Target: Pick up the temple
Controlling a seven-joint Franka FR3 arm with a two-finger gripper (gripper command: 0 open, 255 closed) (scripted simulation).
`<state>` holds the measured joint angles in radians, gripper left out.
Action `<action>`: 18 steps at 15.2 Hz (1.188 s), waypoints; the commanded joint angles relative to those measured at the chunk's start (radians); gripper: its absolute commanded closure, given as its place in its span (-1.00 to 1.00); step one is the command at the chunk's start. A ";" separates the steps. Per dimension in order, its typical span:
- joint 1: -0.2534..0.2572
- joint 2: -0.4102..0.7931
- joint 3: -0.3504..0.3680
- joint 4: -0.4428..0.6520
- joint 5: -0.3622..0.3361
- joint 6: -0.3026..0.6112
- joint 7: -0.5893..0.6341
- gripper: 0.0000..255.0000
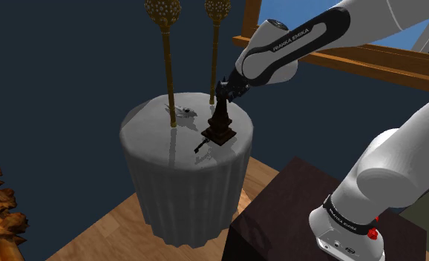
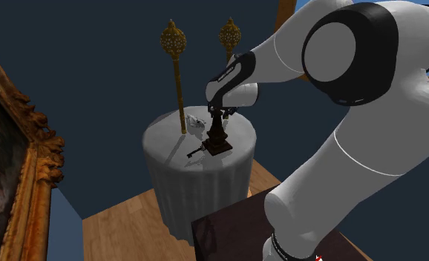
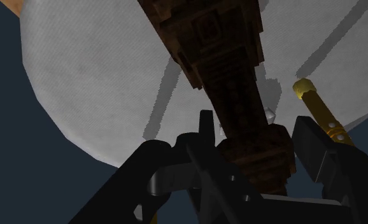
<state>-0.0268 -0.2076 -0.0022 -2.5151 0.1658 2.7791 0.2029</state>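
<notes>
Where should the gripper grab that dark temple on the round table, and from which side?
Probably grip the temple by its slim upper tower, from the side, slanting down: it stands upright, the tower fits inside the open gripper, and the base looks too broad.

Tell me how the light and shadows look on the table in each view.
Shoulder view: the table is a grey patch, the walls around it dim. Second exterior view: the arm is mostly in grey shade. Wrist view: thin grey shadow streaks cross the tabletop beside the temple; the gripper reads almost black.
</notes>
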 commanded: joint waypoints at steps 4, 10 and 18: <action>0.000 0.002 -0.002 -0.001 0.002 0.001 -0.003 1.00; -0.011 -0.048 0.004 0.038 -0.022 -0.088 0.019 1.00; -0.021 -0.101 0.008 0.102 -0.042 -0.204 0.040 1.00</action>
<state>-0.0469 -0.3018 0.0050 -2.4206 0.1263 2.5878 0.2402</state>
